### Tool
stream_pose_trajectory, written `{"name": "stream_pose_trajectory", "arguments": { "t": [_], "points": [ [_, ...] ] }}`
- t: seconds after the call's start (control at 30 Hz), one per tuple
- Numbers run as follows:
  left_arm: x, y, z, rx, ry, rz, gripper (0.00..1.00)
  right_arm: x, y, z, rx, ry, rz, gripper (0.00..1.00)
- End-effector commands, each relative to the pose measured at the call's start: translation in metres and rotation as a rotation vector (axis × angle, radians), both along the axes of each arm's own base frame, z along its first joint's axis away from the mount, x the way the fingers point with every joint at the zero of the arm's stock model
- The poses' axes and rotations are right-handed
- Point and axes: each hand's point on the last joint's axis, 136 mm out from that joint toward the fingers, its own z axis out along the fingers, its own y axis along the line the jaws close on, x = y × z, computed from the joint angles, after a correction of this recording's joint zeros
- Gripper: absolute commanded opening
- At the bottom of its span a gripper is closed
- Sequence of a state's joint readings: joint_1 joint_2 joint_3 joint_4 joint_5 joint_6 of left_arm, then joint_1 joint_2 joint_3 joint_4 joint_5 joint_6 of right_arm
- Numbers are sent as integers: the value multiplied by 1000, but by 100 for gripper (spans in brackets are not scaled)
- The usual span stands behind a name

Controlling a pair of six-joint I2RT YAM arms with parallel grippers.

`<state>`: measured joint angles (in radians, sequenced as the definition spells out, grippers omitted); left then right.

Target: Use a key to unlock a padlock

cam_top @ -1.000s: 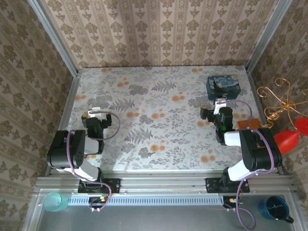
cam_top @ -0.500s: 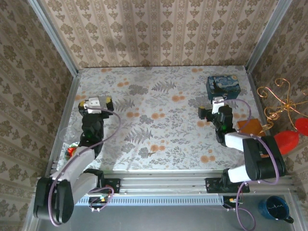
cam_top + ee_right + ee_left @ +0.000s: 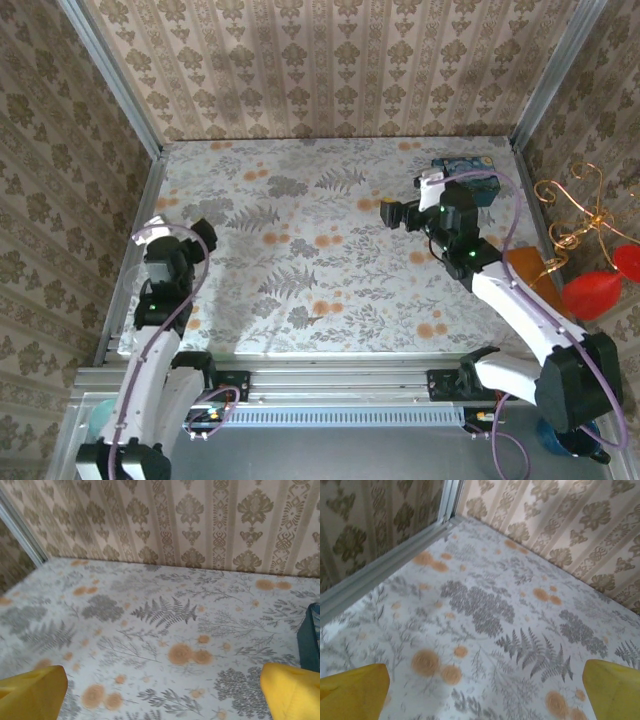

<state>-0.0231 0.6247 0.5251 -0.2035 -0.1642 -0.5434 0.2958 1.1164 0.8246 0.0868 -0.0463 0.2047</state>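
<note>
Wide and empty: left end effector point(image 3: 180, 232) and right end effector point(image 3: 400, 213) over the floral bench point(image 3: 300, 260).
The left end effector near the bench's left edge, about halfway along it, yellow fingertips point(image 3: 352, 692) far apart with bare flowered surface between, aimed toward the far left corner. The right end effector toward the far right corner, near the blue swirl-painted tin point(image 3: 478, 165), its yellow fingertips point(image 3: 292, 692) equally far apart, nothing between them, a dark sliver of the tin point(image 3: 310, 635) at the right border of the wrist view. Whereabouts of the padlock: cannot tell. Beyond the bench's right edge, a gold wire stand point(image 3: 575, 215) and a red thing point(image 3: 590, 295).
</note>
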Motion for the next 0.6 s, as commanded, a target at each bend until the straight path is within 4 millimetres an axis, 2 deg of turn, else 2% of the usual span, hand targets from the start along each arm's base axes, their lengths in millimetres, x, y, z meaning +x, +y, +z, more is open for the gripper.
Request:
{"name": "stream_pose_trajectory", "arguments": {
  "t": [0.0,0.07,0.13,0.3,0.57],
  "points": [
    [-16,-21,-27,-132,98,-116,100,-18,-1,-30,196,239,-51,100],
    [-18,-32,-33,-162,127,-186,100,-24,16,-31,227,261,49,100],
    [-20,-44,-39,-179,168,-256,100,-30,25,-35,224,302,68,100],
    [-28,-76,-64,-214,258,-390,100,-57,54,-59,93,415,79,100],
    [-46,-116,-90,-120,275,-536,100,-109,96,-114,-39,602,75,99]
  ]
}}
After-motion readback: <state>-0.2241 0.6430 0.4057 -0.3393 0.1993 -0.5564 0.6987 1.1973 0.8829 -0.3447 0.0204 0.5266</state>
